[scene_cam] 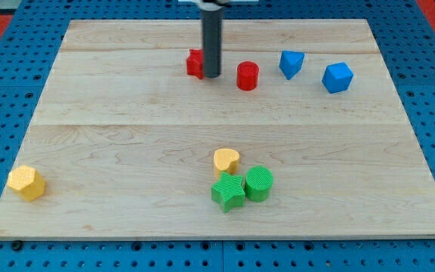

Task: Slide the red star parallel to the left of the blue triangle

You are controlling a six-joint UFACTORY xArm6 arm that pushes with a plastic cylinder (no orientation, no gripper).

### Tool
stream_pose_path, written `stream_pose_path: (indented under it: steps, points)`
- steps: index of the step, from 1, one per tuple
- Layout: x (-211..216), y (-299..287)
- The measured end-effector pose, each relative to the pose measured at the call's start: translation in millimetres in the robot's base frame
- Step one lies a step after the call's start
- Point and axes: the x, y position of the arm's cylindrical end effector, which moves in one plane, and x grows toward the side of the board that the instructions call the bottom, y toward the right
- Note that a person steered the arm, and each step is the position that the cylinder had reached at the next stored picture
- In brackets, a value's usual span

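Observation:
The red star (194,63) lies near the view's top, left of centre, partly hidden behind my rod. My tip (211,75) rests on the board right against the star's right side. A red cylinder (247,76) stands just right of my tip. The blue triangle (291,63) lies further right at about the same height as the star. A blue cube-like block (337,77) sits right of the triangle.
A yellow heart-like block (226,160), a green star (228,191) and a green cylinder (259,183) cluster at the view's bottom centre. A yellow hexagon (26,182) sits at the bottom left. The wooden board (127,113) lies on a blue pegboard.

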Motion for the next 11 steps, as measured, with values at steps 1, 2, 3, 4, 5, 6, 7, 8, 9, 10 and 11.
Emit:
stream_pose_path:
  steps: [1,2,3,4,5,6,7,8,9,10,11]
  points:
    - [-6,-29]
    - [-43,25]
    - [-83,67]
    - [-99,33]
    - [-45,22]
    - [7,15]
    - [14,-3]
    - [-37,16]
    - [-86,16]
    - [-102,-17]
    - [-100,-75]
